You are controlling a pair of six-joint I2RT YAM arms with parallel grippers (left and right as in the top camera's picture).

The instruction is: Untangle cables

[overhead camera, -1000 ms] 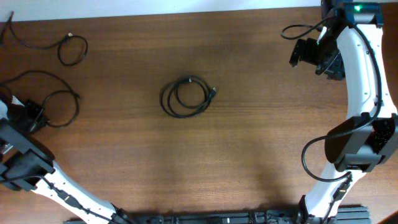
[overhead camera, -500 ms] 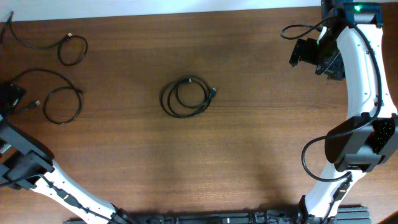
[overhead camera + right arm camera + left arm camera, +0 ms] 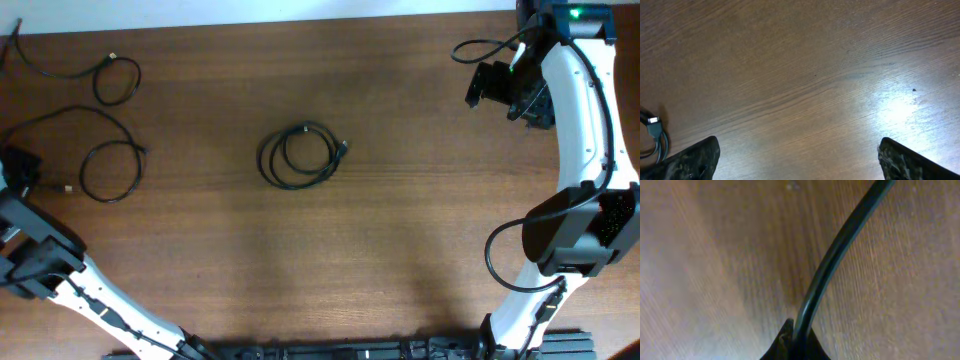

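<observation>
Three thin black cables lie apart on the wooden table. One is coiled in the middle [image 3: 300, 155]. One lies at the far left corner [image 3: 115, 78]. The third [image 3: 108, 168] forms a loop at the left, with a light-coloured tip [image 3: 68, 187] lying on the wood. Its long end arcs back to my left gripper [image 3: 22, 168] at the left edge. In the left wrist view the jaws [image 3: 796, 341] are shut on this cable [image 3: 840, 255], just above the wood. My right gripper [image 3: 508, 92] is open and empty at the far right, its fingers [image 3: 800, 162] wide apart.
The middle coil's plug end [image 3: 654, 131] shows at the left edge of the right wrist view. The thicker wires of the white right arm [image 3: 580, 120] hang along the right side. The table's back edge [image 3: 300, 15] runs along the top.
My left gripper has moved left and a little up, away from the loop, with the cable in it. The loop has shifted right and opened, and the light tip now lies clear. The right arm has not moved.
</observation>
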